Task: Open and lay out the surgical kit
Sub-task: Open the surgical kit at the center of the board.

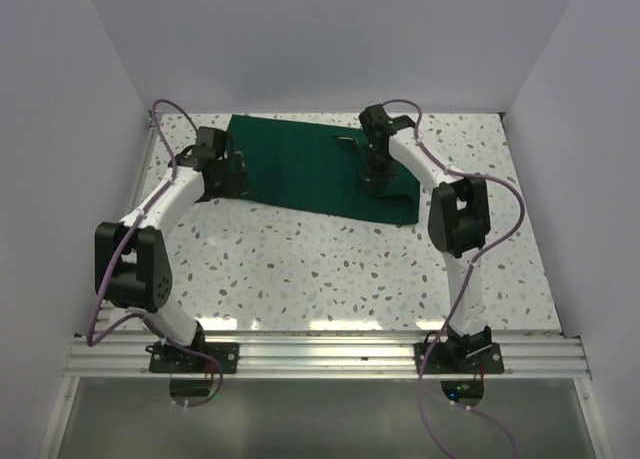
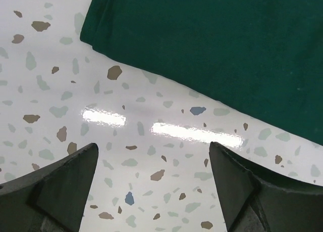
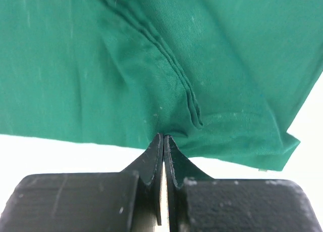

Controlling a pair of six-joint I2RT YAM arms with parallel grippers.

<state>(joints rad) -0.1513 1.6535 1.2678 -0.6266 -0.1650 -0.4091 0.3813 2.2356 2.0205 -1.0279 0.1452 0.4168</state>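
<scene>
The dark green cloth wrap [image 1: 300,169] is still folded into a strip at the back middle of the table. My right gripper [image 1: 378,182] is shut on the cloth's near edge toward the right; in the right wrist view the gripper [image 3: 164,137] pinches a fold of the cloth [image 3: 151,55], which puckers into creases above it. My left gripper [image 1: 228,176] is open and empty just off the cloth's left end; in the left wrist view the gripper [image 2: 154,146] is over bare table with the cloth [image 2: 217,35] beyond it. A thin pale sliver [image 1: 343,139] of the steel tray's rim shows from under the cloth. The rest of the steel tray is out of view.
The speckled white table [image 1: 320,269] is walled by pale panels on the left, back and right. An aluminium rail [image 1: 320,354] with both arm bases runs along the near edge.
</scene>
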